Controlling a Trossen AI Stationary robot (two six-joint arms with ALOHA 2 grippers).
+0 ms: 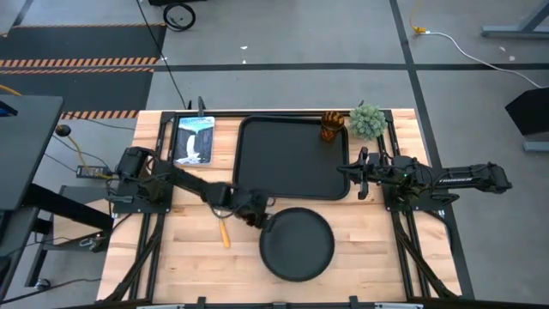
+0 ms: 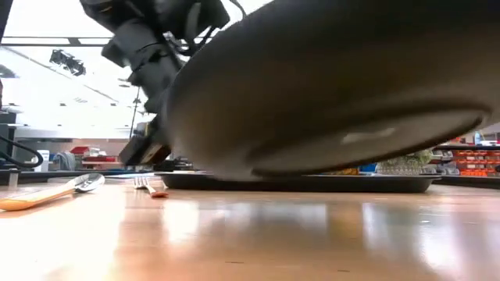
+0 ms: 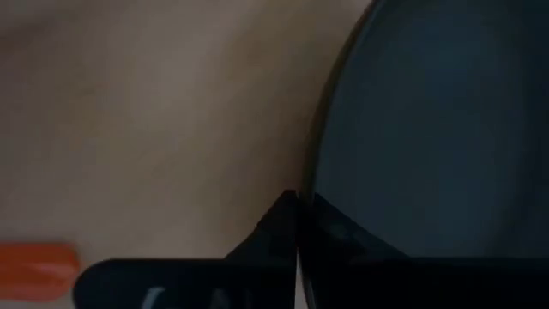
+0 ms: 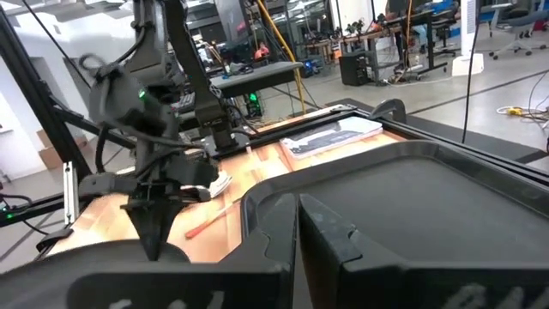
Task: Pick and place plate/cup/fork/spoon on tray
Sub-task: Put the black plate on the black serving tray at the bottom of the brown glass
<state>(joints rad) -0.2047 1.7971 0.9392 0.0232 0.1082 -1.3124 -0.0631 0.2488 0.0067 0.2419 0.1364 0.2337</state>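
Observation:
The round black plate (image 1: 298, 245) is at the table's near middle, held up by my left gripper (image 1: 262, 220), which is shut on its rim. In the low view the plate (image 2: 328, 86) shows its underside, tilted above the table. The black tray (image 1: 292, 159) lies beyond it. The amber cup (image 1: 332, 127) stands at the tray's far right corner. The spoon (image 1: 223, 232) lies on the table left of the plate. The fork (image 2: 148, 185) lies beside it and is hidden under my left arm in the high view. My right gripper (image 1: 354, 176) is shut and empty over the tray's right rim. My left gripper pinches the plate's rim (image 3: 319, 193) between its two fingers, at the plate's far left edge. It comes slanting down from the table's left side. The plate is lifted clear of the table and tilted, with its underside (image 2: 234, 148) facing the low view.
A small green plant (image 1: 367, 120) stands right of the cup, off the tray. A picture book (image 1: 194, 139) lies at the far left of the table. A red-orange handle (image 3: 34, 264) shows on the wood near my left gripper.

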